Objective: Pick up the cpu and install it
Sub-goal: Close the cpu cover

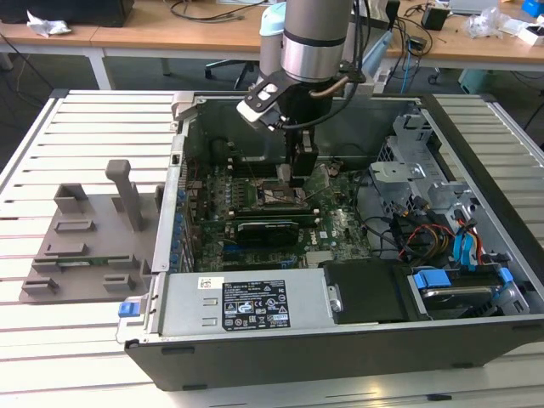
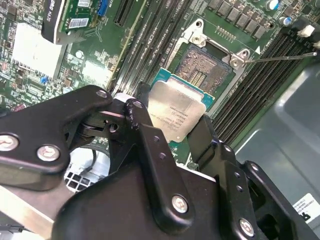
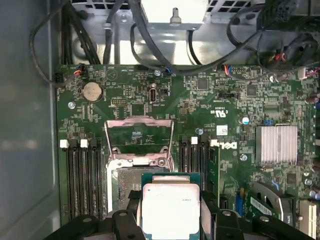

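The two black fingers [image 2: 145, 135] are close together and pinch the cpu [image 2: 177, 112] by its sides. The gripper [image 1: 302, 177] hangs near the middle of the exterior view, a bit above the centre. The cpu is right by the open socket [image 2: 207, 67] on the green board [image 3: 200, 100], inside the open computer case [image 1: 340, 361].

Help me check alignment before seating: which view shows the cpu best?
The second wrist view: the cpu, silver top and green rim, is gripped by the end effector beside the open socket. The first wrist view crops it at the frame edge; in the exterior view the arm blocks it.
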